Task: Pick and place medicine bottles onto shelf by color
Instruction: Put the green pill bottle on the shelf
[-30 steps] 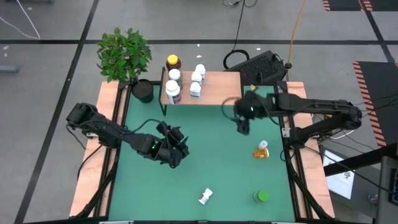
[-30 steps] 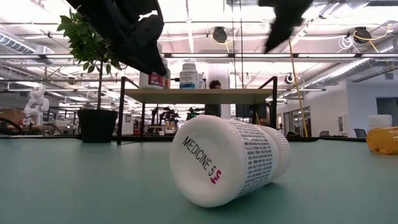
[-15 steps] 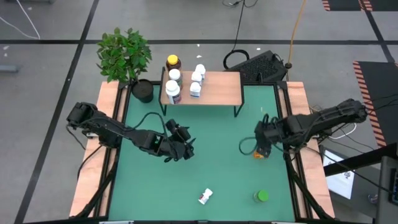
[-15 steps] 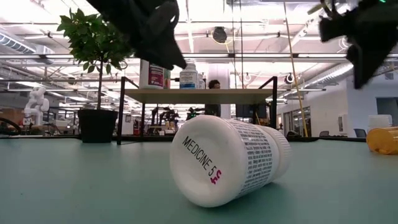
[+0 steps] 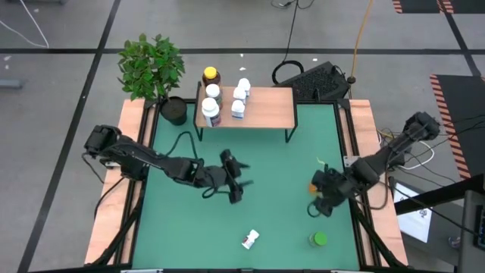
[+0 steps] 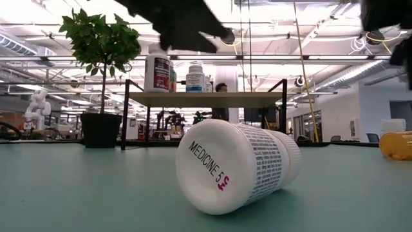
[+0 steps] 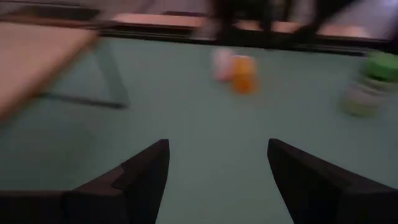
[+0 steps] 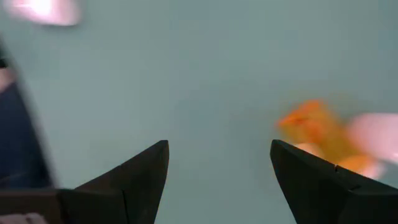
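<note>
Nearest the table's front edge, taking the shelf (image 5: 254,108) as our landmark, we see a white bottle (image 5: 250,240) lying on its side and a green-capped bottle (image 5: 319,240) standing upright, both well away from the shelf. Closer to it, though still apart, an orange bottle (image 5: 315,186) with a white cap lies on the green mat off the shelf's right end. Our right gripper (image 5: 323,199) hangs right over that orange bottle with its fingers (image 8: 134,177) spread and nothing between them. Our left gripper (image 5: 233,178) sits over bare mat in front of the shelf's left half, likewise spread wide and empty. On the shelf itself, six bottles stand grouped at the left end: a brown one with a yellow cap (image 5: 211,76) at the back corner and white ones (image 5: 239,97) beside and in front of it. We judge these bottles light, rigid plastic with smooth, slick walls; one lying down will likely roll if nudged from the side. We would take the orange bottle across its round body, fingers straddling the middle of its length and closing square to its axis, so it cannot squirt out.
</note>
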Motion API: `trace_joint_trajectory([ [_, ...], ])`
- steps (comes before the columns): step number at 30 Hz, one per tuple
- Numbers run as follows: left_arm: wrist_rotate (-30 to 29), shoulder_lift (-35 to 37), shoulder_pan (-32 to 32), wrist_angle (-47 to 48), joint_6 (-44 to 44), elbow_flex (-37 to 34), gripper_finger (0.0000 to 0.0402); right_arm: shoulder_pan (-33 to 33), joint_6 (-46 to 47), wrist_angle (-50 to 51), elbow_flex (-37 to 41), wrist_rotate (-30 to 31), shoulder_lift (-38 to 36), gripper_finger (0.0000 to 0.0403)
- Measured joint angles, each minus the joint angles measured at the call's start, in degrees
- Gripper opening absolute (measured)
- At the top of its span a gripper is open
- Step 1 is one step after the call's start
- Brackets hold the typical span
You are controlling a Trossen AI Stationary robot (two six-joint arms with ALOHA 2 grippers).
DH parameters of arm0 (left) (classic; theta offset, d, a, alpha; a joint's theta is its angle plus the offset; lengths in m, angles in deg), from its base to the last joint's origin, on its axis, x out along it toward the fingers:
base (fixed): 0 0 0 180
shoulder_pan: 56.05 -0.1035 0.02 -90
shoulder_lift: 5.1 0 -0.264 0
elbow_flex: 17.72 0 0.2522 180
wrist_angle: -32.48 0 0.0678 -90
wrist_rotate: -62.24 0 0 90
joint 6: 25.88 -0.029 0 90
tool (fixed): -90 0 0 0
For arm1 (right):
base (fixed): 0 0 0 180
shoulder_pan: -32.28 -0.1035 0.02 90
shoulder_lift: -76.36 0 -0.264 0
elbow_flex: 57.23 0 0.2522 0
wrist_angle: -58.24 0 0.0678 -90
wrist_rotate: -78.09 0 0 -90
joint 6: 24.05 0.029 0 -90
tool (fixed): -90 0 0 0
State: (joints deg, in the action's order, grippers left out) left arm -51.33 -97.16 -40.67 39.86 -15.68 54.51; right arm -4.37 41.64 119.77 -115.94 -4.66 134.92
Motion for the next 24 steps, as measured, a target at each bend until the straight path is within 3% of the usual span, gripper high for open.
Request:
trace_joint_trajectory([
  [3,5.5,-4.2,2.2,-10.9,-2.1,0.0,0.0271,-5.7,3.8,-4.1,0.0,0.2,0.5,0.0266],
  [12,5.8,-21.0,8.1,-44.3,-12.0,0.9,0.0271,-21.3,12.2,-13.1,0.0,5.3,6.6,0.0210],
  [17,5.5,-28.7,8.4,-45.4,-10.9,8.4,0.0271,-24.6,11.0,-16.0,-0.2,8.6,8.0,0.0195],
  [24,5.6,-39.6,8.4,-32.9,-13.2,26.9,0.0271,-25.3,1.7,-16.5,-3.5,12.6,7.1,0.0194],
])
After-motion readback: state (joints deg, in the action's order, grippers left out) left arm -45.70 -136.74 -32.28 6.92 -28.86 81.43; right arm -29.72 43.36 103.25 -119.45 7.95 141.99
